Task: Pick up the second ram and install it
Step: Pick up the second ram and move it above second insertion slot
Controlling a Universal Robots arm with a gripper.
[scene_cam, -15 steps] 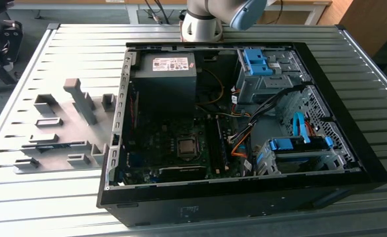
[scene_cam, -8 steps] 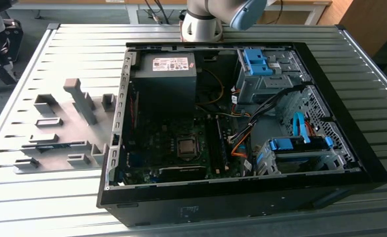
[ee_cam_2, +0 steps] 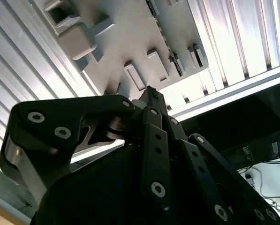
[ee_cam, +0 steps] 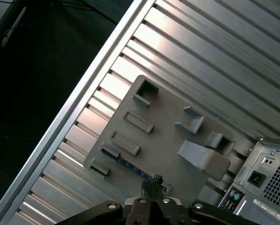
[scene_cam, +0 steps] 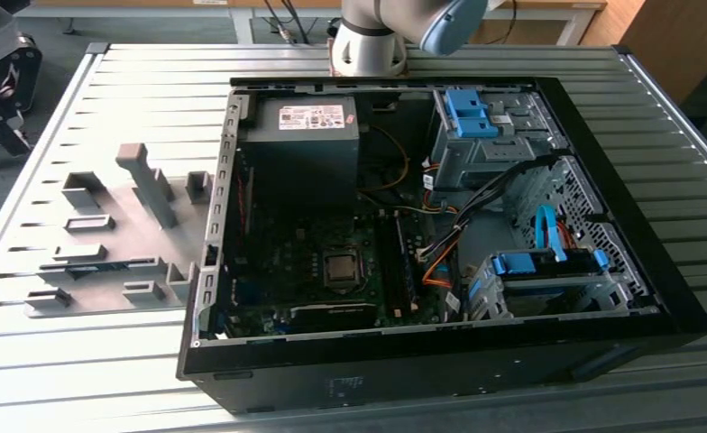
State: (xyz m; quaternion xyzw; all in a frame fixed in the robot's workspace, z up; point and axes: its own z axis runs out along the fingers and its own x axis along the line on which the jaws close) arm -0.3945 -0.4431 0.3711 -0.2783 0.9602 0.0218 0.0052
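Arm: the silver robot arm with a pale blue joint cap (scene_cam: 371,41) stands at the far edge of the ribbed aluminium table (scene_cam: 65,361) in the exterior view and rises past the top of that picture.
Wrist: both wrist views look down past the gripper onto the table.
Gripper: the black linkage gripper (ee_cam: 152,182) (ee_cam_2: 151,93) hangs high over the flat grey plastic holder plate with raised blocks (ee_cam: 168,117) (ee_cam_2: 125,37).
Jaws: pressed together to one narrow tip, with nothing between them.
Second ram: the long, thin blue circuit-board stick (ee_cam: 130,165) lies along one edge of the holder plate, beside a low rectangular block.
Ram to jaws: in the first wrist view the fingertip crosses the near end of the stick, but the gripper is well above it and not touching.
Holder plate: it sits on the table at the exterior view's left (scene_cam: 113,234), beside the open black computer case (scene_cam: 678,298).
Case: the green motherboard (scene_cam: 293,262) lies exposed inside.
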